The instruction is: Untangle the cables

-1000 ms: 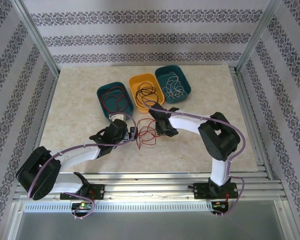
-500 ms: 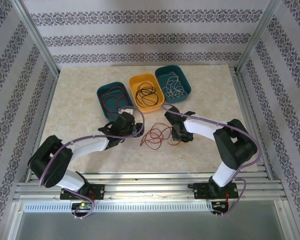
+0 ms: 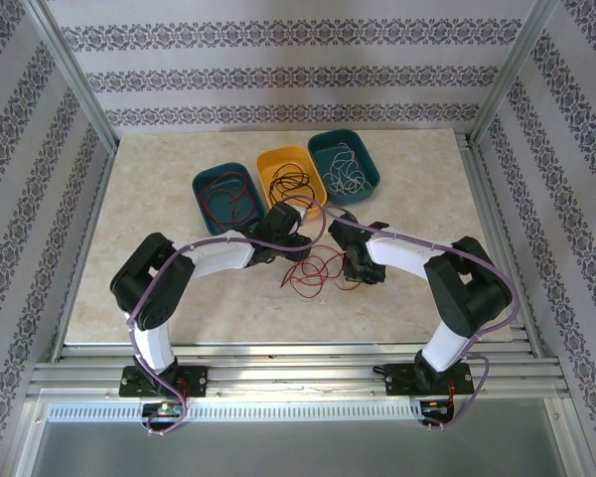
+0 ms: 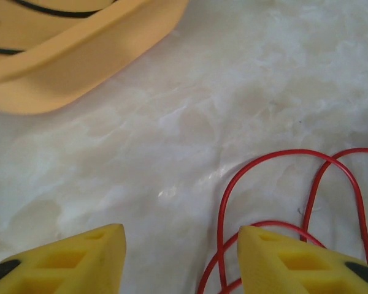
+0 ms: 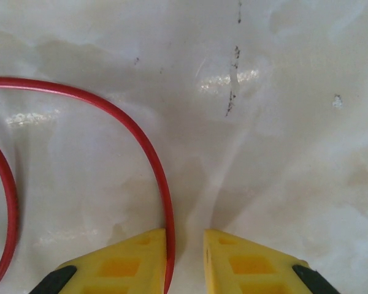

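1. The tabletop (image 3: 159, 189) is a pale, marbled slab with a few dark specks (image 5: 232, 92) on its surface.
2. A yellow tray (image 3: 270, 159) sits on it toward the far edge.
3. A teal tray (image 3: 197, 184) lies just left of the yellow tray, and a second teal tray (image 3: 370, 159) just right of it, set slightly farther back.
4. A red cable (image 3: 313, 270) lies in loose loops on the bare surface, on the near side of the yellow tray.

Red cables (image 3: 311, 270) lie on the table (image 3: 159, 199) between the left gripper (image 3: 300, 248) and right gripper (image 3: 350, 272).
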`<action>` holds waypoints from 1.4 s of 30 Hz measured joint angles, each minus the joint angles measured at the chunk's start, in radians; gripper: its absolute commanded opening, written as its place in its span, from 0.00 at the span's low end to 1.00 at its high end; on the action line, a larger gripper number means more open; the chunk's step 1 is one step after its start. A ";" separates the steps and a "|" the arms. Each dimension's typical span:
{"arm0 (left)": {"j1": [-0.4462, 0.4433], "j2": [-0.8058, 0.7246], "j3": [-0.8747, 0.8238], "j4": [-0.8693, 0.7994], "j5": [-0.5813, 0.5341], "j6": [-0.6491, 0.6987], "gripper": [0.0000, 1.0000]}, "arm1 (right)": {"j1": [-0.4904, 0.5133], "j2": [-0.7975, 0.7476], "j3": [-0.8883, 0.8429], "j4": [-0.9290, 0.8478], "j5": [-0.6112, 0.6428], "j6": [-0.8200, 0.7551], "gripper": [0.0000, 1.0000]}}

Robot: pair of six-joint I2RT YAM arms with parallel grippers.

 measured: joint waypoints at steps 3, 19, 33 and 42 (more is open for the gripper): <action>0.000 0.047 0.055 -0.037 0.031 0.029 0.43 | 0.000 0.000 0.000 0.000 0.000 0.007 0.22; -0.003 0.163 0.163 -0.118 0.129 0.055 0.40 | 0.000 0.000 0.000 0.001 -0.004 0.017 0.23; -0.003 0.196 0.217 -0.180 0.093 0.057 0.28 | 0.000 0.000 0.000 0.001 -0.004 0.017 0.23; -0.022 0.196 0.218 -0.192 0.020 0.072 0.25 | 0.000 0.000 0.000 0.001 -0.004 0.018 0.23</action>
